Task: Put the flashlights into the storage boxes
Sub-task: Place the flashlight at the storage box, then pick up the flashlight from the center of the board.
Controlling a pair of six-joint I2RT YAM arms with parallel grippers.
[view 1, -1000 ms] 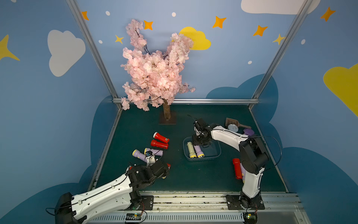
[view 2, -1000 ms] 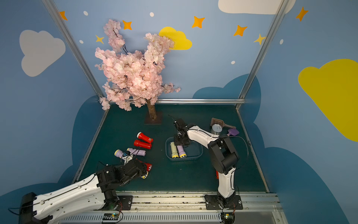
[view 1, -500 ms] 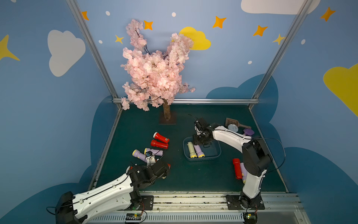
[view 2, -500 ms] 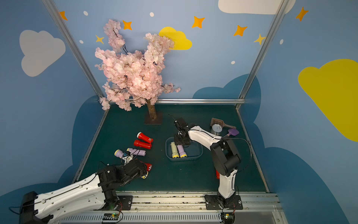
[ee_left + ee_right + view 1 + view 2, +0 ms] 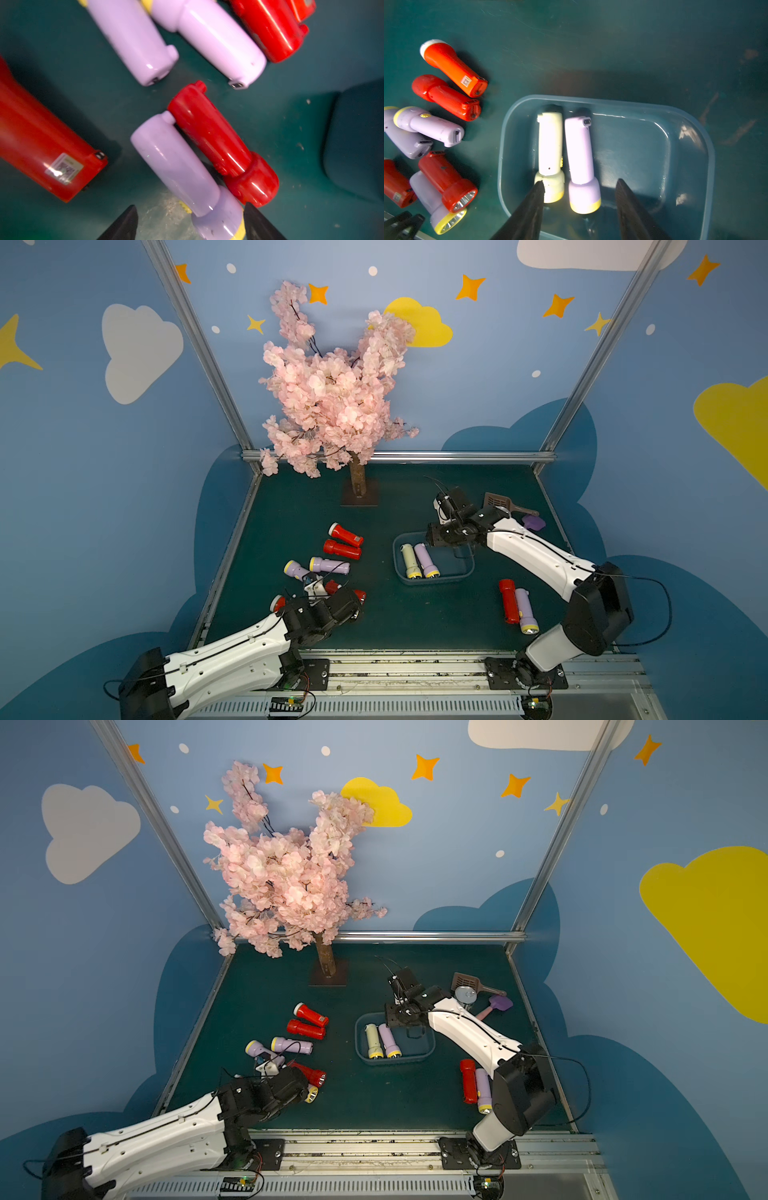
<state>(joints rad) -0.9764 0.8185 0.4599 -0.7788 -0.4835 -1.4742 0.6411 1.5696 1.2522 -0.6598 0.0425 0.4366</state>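
Observation:
The blue-grey storage box (image 5: 434, 580) (image 5: 392, 1061) (image 5: 708, 145) holds a pale green flashlight (image 5: 408, 560) (image 5: 551, 145) and a lilac flashlight (image 5: 426, 559) (image 5: 579, 149) side by side. My right gripper (image 5: 581, 193) (image 5: 436, 537) hangs open over the box's far end, above the lilac one's head, holding nothing. My left gripper (image 5: 191, 222) is open at the front left. The head of a lilac flashlight (image 5: 176, 166) (image 5: 311, 1096) lies between its fingers, beside a red flashlight (image 5: 216, 133). Several more red and lilac flashlights (image 5: 341, 549) lie on the mat.
A red flashlight (image 5: 508, 600) and a lilac one (image 5: 525, 610) lie front right, beside the right arm. A cherry tree (image 5: 357, 485) stands at the back. A brown scoop (image 5: 496, 501), a silver can (image 5: 465, 995) and a purple shovel (image 5: 500, 1003) sit back right.
My left jaws have narrowed around the lilac flashlight's head. The right jaws have widened a little, and the right arm's elbow has swung toward the front right.

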